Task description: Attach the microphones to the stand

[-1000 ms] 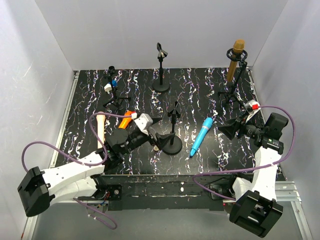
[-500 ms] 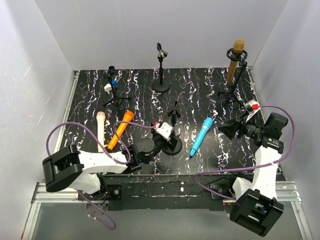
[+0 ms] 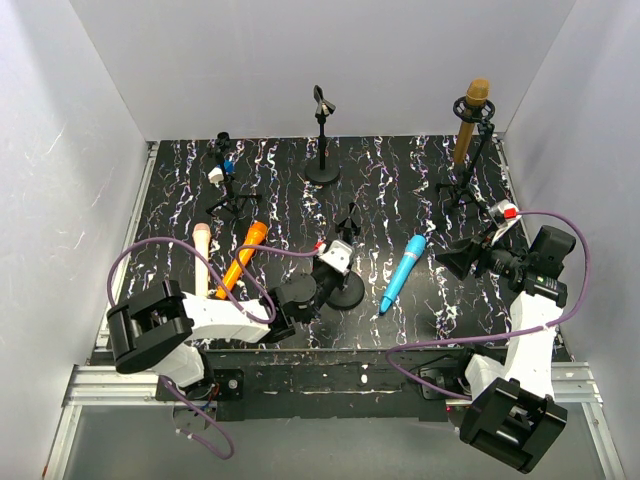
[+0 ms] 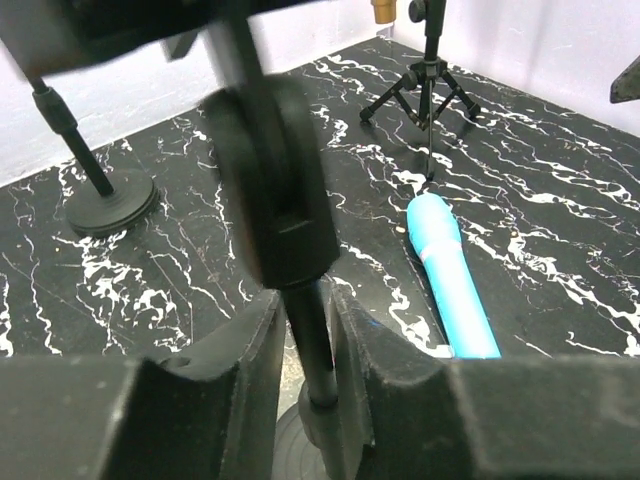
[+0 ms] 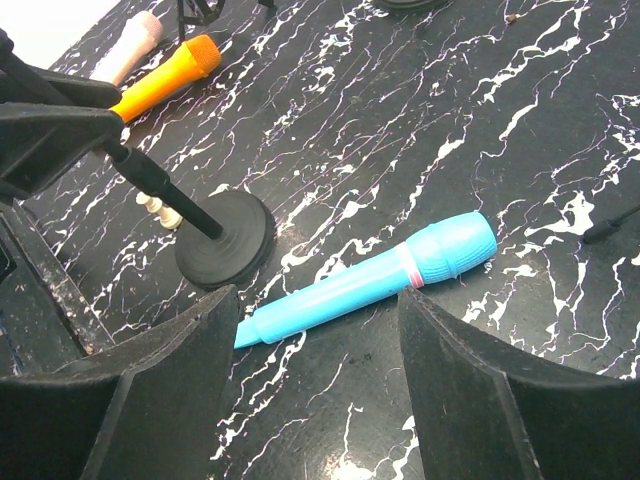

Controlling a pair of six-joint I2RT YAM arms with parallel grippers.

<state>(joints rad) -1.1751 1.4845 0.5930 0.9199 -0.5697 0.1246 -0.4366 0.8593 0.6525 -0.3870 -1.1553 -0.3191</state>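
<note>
Found the left gripper (image 4: pixel 308 342) clenched on the thin pole of the near round-base stand (image 5: pixel 226 236), one finger snug against each side, high up well above the base. Saw the right gripper (image 5: pixel 318 300) hanging released over the right side of the black, white-veined table (image 3: pixel 400 180), jaws wide apart, nothing in them, aimed nearly level toward the left. Spotted that blue microphone lying flat just right of the near round-base stand, fat end toward the back, not touching the base. Clocked the orange microphone (image 3: pixel 240 262) flat on the left half of the table, angled, and the pink microphone (image 3: pixel 201 258) flat beside it a bit further left, the two apart. Noticed the golden-brown microphone (image 3: pixel 470 118) sitting upright in the back-right tripod stand (image 3: pixel 462 185). Also made out a back-centre round-base stand (image 3: pixel 322 140) and a back-left tripod stand (image 3: pixel 228 190) carrying some small white-and-blue bit, honestly too tiny to identify. Picked out a small pale peg (image 5: pixel 155 208) on the table right beside the near base.
</note>
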